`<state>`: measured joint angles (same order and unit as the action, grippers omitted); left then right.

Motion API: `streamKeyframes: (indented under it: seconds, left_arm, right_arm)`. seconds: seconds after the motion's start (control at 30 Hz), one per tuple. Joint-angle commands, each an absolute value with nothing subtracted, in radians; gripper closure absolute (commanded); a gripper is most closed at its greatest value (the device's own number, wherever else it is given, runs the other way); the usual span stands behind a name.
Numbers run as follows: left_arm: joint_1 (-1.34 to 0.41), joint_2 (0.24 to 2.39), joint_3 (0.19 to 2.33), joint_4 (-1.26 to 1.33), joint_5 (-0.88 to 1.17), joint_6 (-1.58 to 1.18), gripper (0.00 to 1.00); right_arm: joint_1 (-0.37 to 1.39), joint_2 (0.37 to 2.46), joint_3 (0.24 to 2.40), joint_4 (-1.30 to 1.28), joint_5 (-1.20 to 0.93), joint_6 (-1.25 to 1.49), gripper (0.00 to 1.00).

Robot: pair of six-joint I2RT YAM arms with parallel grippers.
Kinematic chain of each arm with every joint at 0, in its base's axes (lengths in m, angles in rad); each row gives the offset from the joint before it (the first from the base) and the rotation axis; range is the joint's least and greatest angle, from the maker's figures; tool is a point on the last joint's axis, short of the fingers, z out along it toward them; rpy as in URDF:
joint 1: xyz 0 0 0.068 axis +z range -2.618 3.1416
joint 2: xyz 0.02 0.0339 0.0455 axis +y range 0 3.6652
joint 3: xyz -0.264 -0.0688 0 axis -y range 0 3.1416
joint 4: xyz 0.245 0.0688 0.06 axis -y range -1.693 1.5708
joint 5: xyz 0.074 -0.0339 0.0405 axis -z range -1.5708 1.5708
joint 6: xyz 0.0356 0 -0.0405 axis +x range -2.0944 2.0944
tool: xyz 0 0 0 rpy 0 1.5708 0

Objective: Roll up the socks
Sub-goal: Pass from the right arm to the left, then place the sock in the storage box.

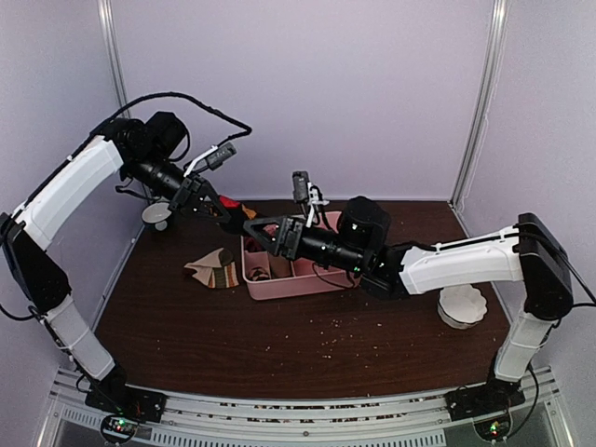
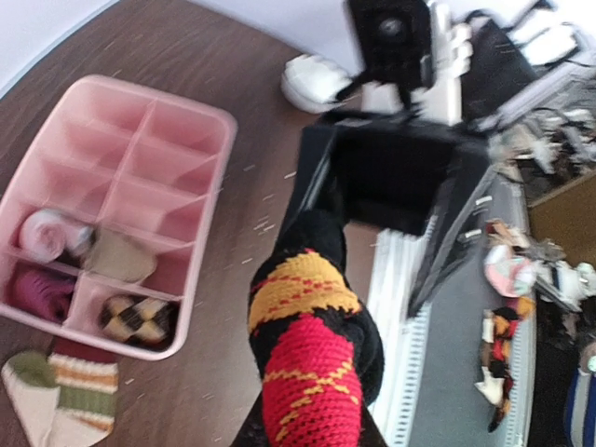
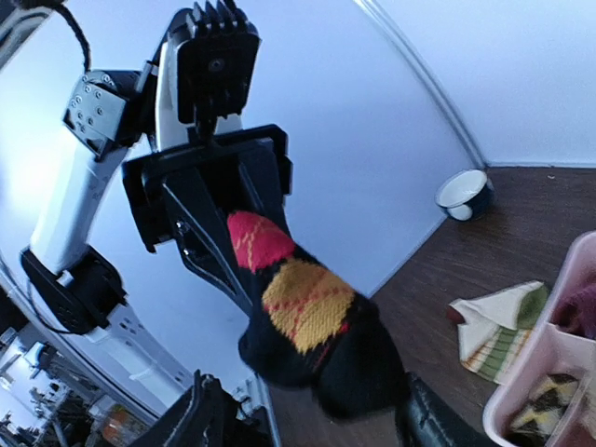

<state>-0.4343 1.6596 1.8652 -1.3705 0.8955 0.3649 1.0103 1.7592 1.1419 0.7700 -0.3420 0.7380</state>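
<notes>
1. The left gripper [image 1: 219,206] is closed on the red end of the argyle sock [image 3: 307,312], as is shown in the right wrist view.
2. The right gripper [image 1: 254,230] is placed at the opposite, black end. Its fingers [image 3: 200,414] are seen on either side of that end, but the fabric is not clamped.
3. The argyle sock is carried in the air between the two grippers, off the tabletop [image 1: 279,345] and above the far left corner of the pink tray [image 1: 289,290].
4. The long axis of the sock runs from the left gripper down and rightward to the right gripper. One end is therefore at each arm, and neither arm is nearer.
5. It is judged that any roll must be wound along this axis, from one end toward the other.
6. The striped sock [image 1: 212,270] is laid flat on the tabletop just beside the left wall of the tray, on the left arm's side.
7. Rolled socks [image 2: 138,318] are seen in the tray compartments nearest the striped sock.
8. The tray rim is judged to be the nearest obstruction if the argyle sock is lowered.
9. The white bowl [image 1: 463,305] is set well apart at the right. A small dish [image 1: 156,214] is set at the far left edge.
</notes>
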Motion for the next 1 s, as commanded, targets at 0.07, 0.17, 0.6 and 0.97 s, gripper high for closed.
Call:
streamKeyframes:
  seconds: [0.07, 0.17, 0.6, 0.97]
  left_arm:
    - [-0.428, 1.773, 1.957, -1.214, 0.576, 0.231, 1.00]
    - [-0.445, 1.842, 2.029, -1.156, 0.499, 0.141, 1.00]
    - [-0.621, 2.229, 2.412, -1.061, 0.144, -0.134, 1.00]
    - [-0.671, 2.376, 2.432, -1.004, -0.008, -0.246, 1.00]
  right_arm:
    - [0.919, 1.554, 1.023, 0.415, -0.049, 0.609, 0.22]
    - [0.908, 1.460, 0.974, 0.264, 0.112, 0.525, 0.22]
    - [0.878, 1.305, 0.820, 0.148, 0.329, 0.506, 0.26]
    - [0.872, 1.308, 0.766, 0.168, 0.298, 0.546, 0.31]
